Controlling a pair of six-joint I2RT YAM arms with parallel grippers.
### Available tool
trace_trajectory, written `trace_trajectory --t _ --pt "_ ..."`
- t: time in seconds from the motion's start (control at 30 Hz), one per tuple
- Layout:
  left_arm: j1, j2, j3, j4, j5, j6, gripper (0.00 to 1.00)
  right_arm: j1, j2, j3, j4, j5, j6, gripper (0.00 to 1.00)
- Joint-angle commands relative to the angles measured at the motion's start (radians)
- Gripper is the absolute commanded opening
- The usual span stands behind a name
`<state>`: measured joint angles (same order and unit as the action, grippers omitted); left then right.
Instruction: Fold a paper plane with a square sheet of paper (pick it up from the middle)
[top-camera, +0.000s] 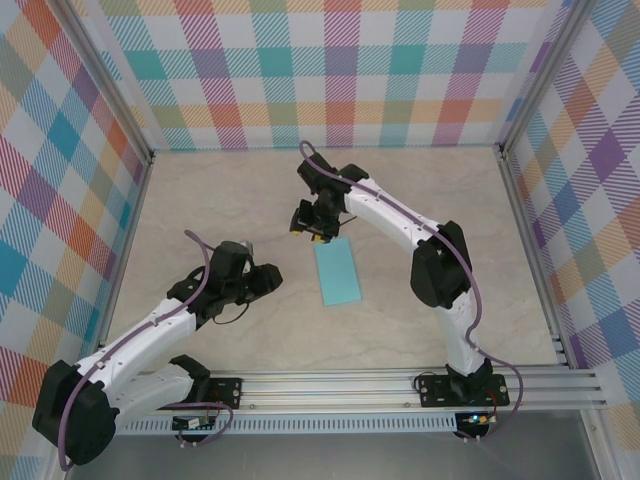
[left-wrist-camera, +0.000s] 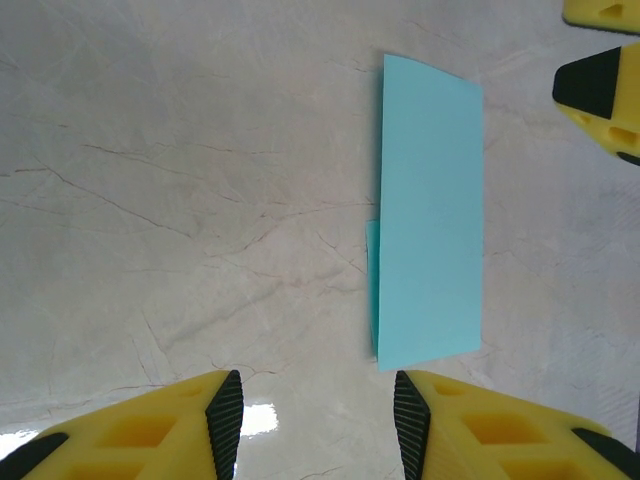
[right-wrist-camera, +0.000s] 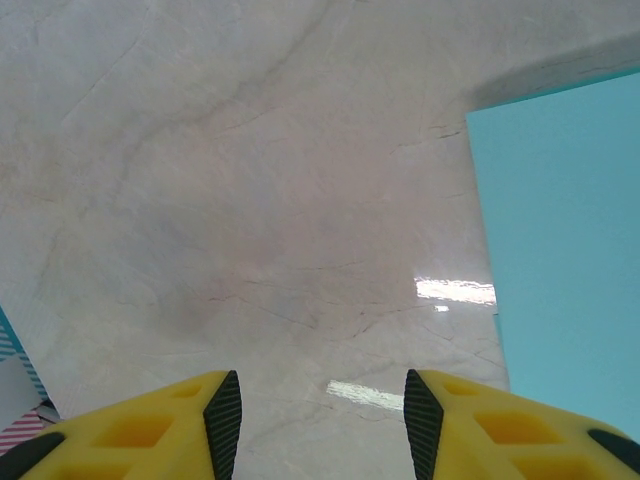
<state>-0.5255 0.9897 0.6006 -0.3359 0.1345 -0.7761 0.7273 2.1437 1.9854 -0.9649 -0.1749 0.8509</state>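
1. The paper (top-camera: 337, 273) lies flat on the table (top-camera: 220, 200), about midway between the arms. It is already doubled into a narrow rectangle, so the plane's first fold looks done.
2. In the left wrist view a sliver of the under layer shows along one long edge. The two halves do not quite match.
3. The left gripper (left-wrist-camera: 318, 400) hovers to the paper's left, a little apart from it. Its jaws are partly open with nothing between them, and it is probably waiting to pin or lift the sheet.
4. The right gripper (right-wrist-camera: 318, 400) hangs just beside the far end, near a corner. It is likewise half open and empty, and the paper sits off to one side of its fingers, not between them.
5. Neither gripper appears to touch the paper. Standing at its left side and its far left corner, they seem placed for the corner folds.
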Motion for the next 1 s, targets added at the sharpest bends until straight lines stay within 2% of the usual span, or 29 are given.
trace_trajectory --t 0.0,0.2,0.33,0.43,0.63,0.97 --pt "0.013 0.004 0.024 0.002 0.013 0.014 0.46 0.001 -0.079 -0.130 0.043 -0.004 -0.026 0.49" --pt "0.013 0.005 0.019 0.002 0.000 0.024 0.46 -0.001 -0.230 -0.445 0.217 0.042 -0.032 0.40" --pt "0.013 0.021 0.036 0.016 0.015 0.026 0.46 -0.016 -0.329 -0.677 0.424 -0.040 -0.013 0.31" --pt "0.013 0.038 0.036 0.040 0.023 0.021 0.46 -0.016 -0.344 -0.750 0.509 -0.091 -0.008 0.28" --pt "0.013 0.089 0.045 0.105 0.062 0.008 0.46 -0.017 -0.313 -0.809 0.533 -0.048 0.026 0.25" --pt "0.013 0.178 0.076 0.152 0.097 0.000 0.46 0.011 -0.298 -0.961 0.670 0.000 0.269 0.25"
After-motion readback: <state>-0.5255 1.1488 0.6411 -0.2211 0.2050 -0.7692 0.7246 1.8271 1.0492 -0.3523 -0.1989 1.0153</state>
